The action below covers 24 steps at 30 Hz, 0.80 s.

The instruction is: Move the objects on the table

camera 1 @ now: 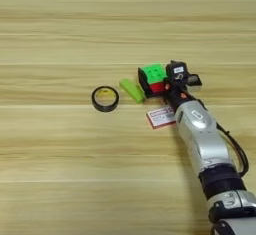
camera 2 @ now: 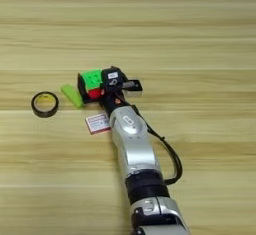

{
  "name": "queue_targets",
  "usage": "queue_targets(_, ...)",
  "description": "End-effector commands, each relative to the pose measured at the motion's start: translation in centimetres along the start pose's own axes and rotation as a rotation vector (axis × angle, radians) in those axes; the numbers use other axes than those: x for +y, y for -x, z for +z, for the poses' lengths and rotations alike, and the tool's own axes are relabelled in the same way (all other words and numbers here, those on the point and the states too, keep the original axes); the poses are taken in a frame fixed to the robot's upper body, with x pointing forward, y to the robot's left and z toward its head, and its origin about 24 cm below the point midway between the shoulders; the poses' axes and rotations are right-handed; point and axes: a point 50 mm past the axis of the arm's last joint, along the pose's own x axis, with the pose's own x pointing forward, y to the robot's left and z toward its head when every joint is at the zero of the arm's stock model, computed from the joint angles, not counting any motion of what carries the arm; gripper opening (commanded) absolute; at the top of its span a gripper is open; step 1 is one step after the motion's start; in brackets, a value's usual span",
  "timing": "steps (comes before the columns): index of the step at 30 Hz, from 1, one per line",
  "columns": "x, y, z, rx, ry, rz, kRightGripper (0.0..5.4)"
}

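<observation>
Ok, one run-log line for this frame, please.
right tool: open at puzzle cube | lime green bar: left of cube | black tape ring: apart, further left | card box: beside forearm

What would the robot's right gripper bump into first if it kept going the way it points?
Most likely the puzzle cube: the right gripper sits right at it already, one black finger on the cube's left side. Beyond it is only bare table.
</observation>
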Motion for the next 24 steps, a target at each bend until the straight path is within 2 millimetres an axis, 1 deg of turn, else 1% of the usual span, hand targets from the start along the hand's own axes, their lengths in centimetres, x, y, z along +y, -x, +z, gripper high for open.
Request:
queue_targets(1,-0.12,-1.15,2.26,-0.087,0.019,0.008,5.36)
queue_targets(6,0.0,-1.32,1.63,-0.059,0.0,0.023,5.36)
queue_targets(13,-0.04,-1.37,1.66,-0.068,-0.009,0.022,5.36)
queue_targets(14,-0.03,-1.36,1.67,-0.069,-0.01,0.023,5.18)
queue_targets(15,-0.02,-1.37,1.68,-0.07,-0.011,0.023,5.18)
queue_targets(18,-0.01,-1.39,1.7,-0.073,-0.014,0.025,4.82)
queue_targets(19,-0.01,-1.39,1.71,-0.075,-0.014,0.026,4.82)
queue_targets(20,0.0,-1.38,1.72,-0.075,-0.014,0.027,4.62)
queue_targets(24,0.02,-1.4,1.75,-0.078,-0.016,0.026,4.16)
